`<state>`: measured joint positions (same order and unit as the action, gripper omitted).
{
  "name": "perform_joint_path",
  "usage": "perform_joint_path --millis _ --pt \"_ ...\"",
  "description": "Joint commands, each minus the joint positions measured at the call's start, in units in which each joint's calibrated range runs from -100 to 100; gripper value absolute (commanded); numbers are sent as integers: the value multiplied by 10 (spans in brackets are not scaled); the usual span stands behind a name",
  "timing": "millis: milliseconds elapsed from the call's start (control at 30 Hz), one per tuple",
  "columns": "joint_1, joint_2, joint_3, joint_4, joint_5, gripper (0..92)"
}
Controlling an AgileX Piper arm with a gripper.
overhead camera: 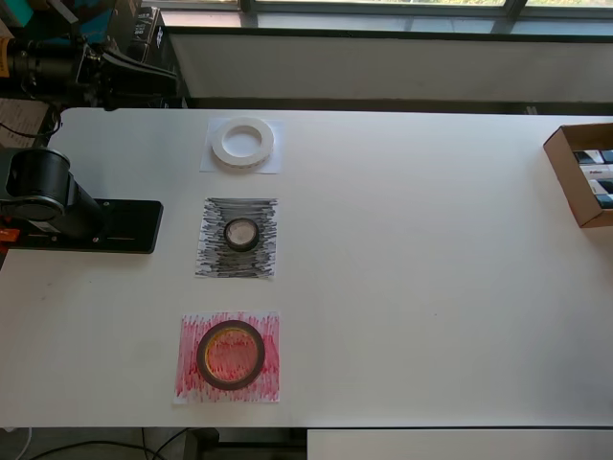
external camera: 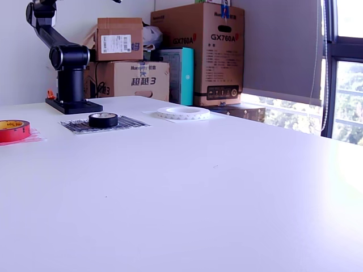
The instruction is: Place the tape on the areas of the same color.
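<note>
White ring (overhead camera: 243,143) rests on white sheet (overhead camera: 213,161), black roll (overhead camera: 241,234) on black-streaked sheet (overhead camera: 213,251), dark-red ring (overhead camera: 231,355) on red-streaked sheet (overhead camera: 192,379). Arm (overhead camera: 43,192) at desk (overhead camera: 431,287) left edge in overhead view; fingers in view, part open.

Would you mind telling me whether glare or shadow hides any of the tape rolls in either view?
Overhead view: even light, and the white roll, black roll and red roll all show sharply. Exterior view: window daylight washes out the table at that view's right, away from the rolls; the red roll is cut by the left edge.
</note>
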<state>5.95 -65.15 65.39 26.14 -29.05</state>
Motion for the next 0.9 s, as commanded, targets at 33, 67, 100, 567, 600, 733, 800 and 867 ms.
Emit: perform_joint_path --millis 33,67,100,567,600,733,800,867 --pt "-17 -16 -9 2 -5 170" --pt "-21 -17 -9 -2 -5 170" --pt "-23 -17 -7 -15 -5 170" --pt "-33 -18 1 -131 -6 169" --pt "-33 -18 1 -136 -6 169" --pt "-29 -18 2 -149 1 162" --pt "-27 -18 2 -149 2 119" --pt "-27 -18 8 -149 4 56"
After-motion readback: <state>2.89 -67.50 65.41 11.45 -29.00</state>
